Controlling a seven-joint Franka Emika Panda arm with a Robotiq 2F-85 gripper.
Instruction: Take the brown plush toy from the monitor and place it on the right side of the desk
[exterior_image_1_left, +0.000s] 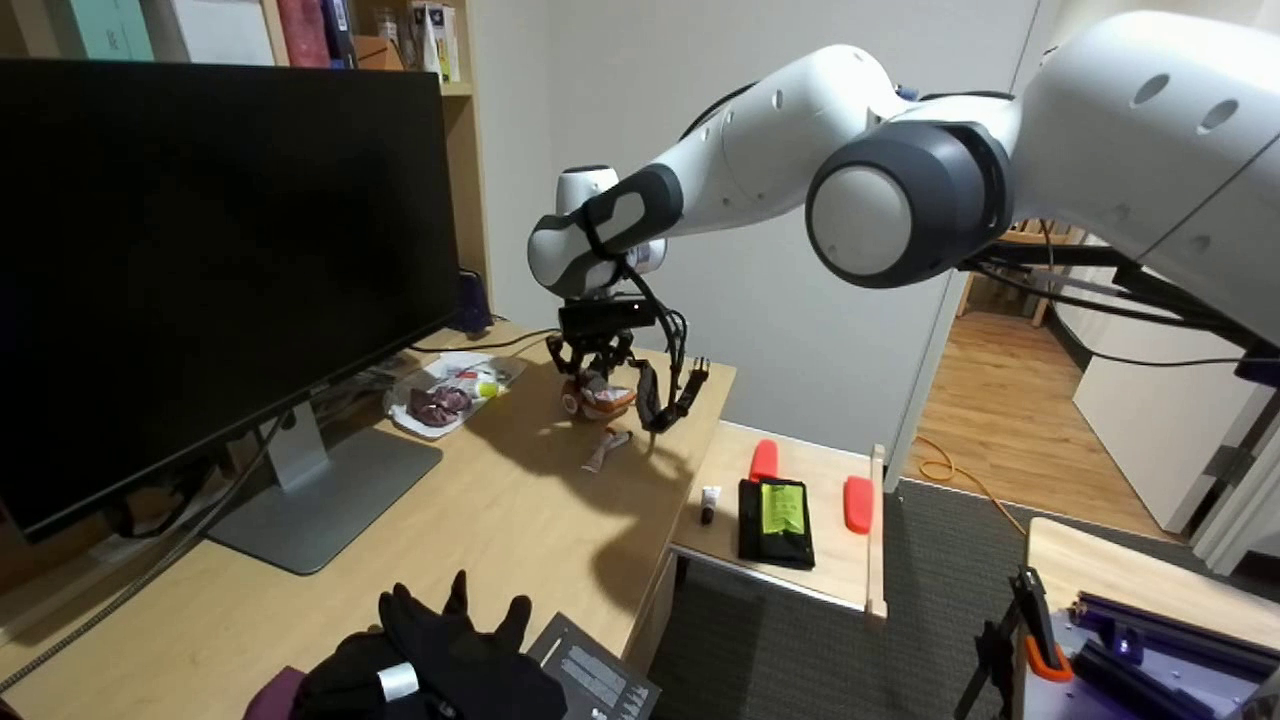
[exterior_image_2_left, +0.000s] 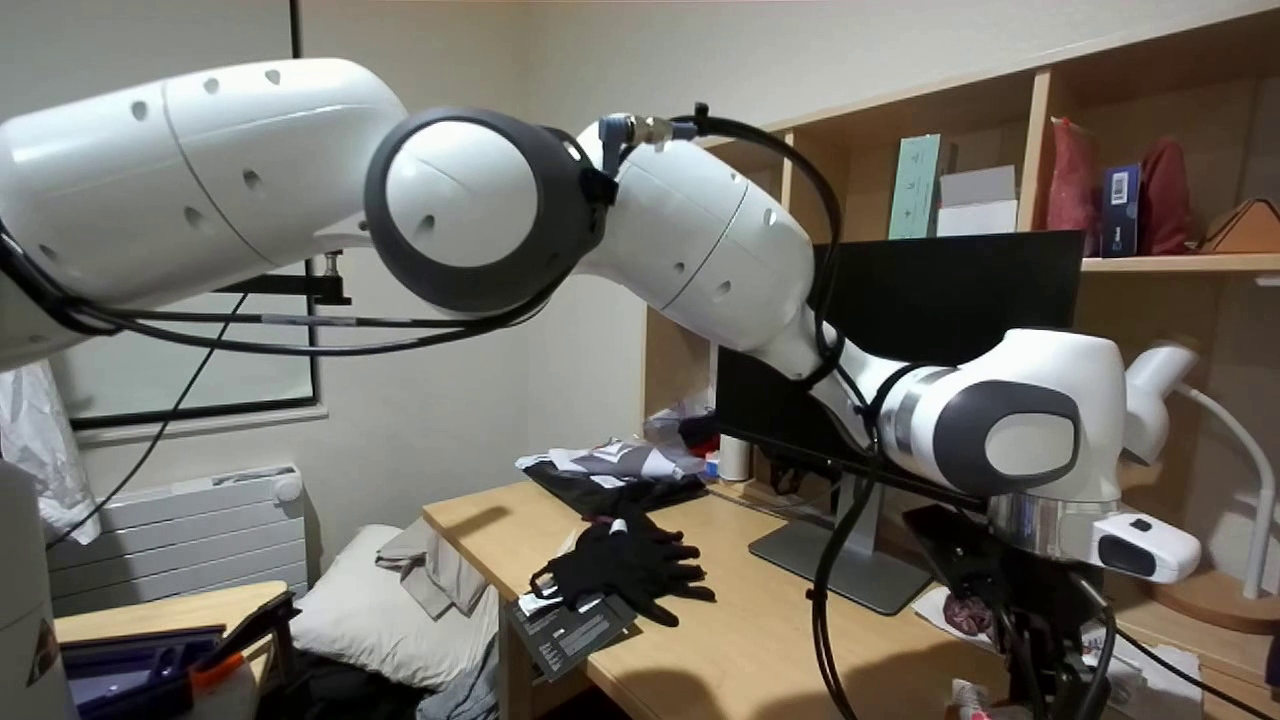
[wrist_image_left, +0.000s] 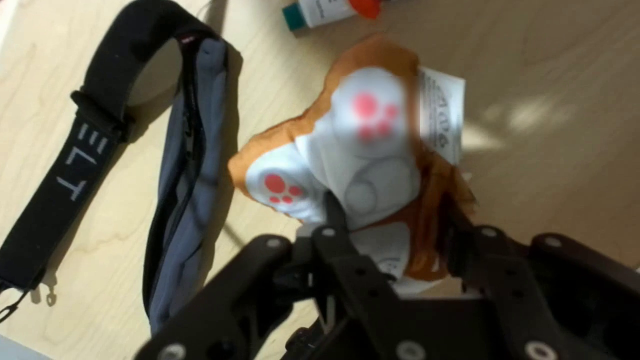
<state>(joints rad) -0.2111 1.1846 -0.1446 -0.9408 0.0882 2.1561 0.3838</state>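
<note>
Fingers partly apart, one each side of the brown plush toy, which faces paws-up. Can't tell if they pinch it or just straddle it. Gripper points straight down, likely to reach in without knocking the grey strapped pouch or the tube, both near the toy. Toy sits low at the desk, on it or just above; underside hidden. That's the right-hand end as you face the monitor, so I'd call this the set-down. White tray corrals loose bits beyond.
</note>
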